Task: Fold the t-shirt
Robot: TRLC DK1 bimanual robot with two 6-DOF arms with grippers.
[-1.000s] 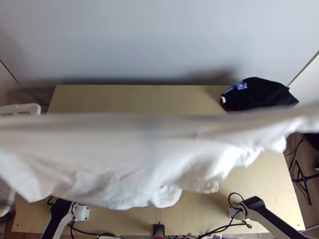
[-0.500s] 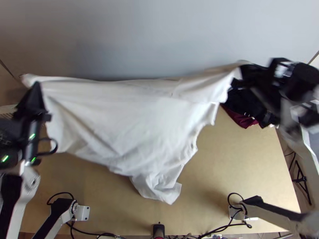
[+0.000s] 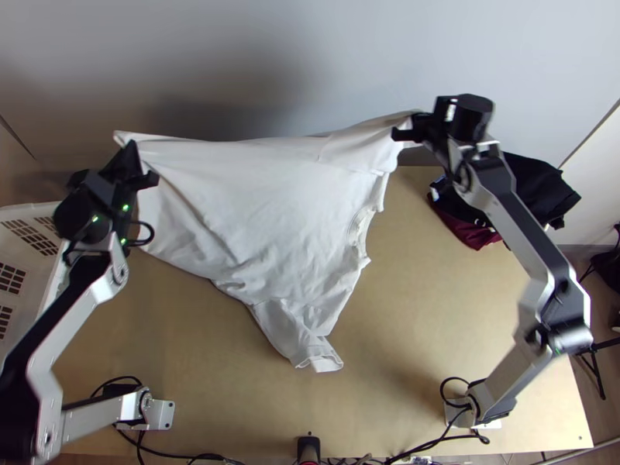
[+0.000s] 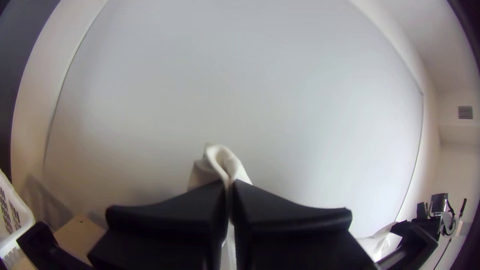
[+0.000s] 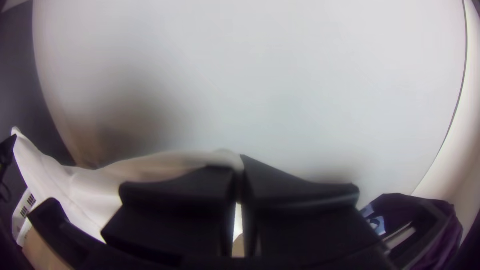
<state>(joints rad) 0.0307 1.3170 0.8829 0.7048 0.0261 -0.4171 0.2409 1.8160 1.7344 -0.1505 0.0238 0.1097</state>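
My left gripper point(image 3: 133, 164) is at the upper left in the top view, my right gripper point(image 3: 406, 128) at the upper centre-right. Between them the white t-shirt point(image 3: 256, 194) hangs stretched along its upper edge, tapering to a bunched lower end over the table's middle. In the left wrist view, the left gripper point(image 4: 228, 192) is shut on a pinched bit of the shirt point(image 4: 222, 161). The right gripper point(image 5: 240, 175) in the right wrist view is shut on another part of its edge, and the shirt point(image 5: 85, 190) runs off toward the other arm.
A white slotted basket point(image 3: 31, 240) stands at the table's left edge. Dark folded clothes point(image 3: 527, 186), with a maroon piece point(image 3: 465, 225), lie at the far right corner. Bare wood of the table point(image 3: 442, 310) lies right of the shirt. A pale wall rises behind the far edge.
The shirt, first spread blurred across the whole top view, has gone lower and toward the far side. Both grippers came into the top view and moved inward, up the picture, with the shirt between them.
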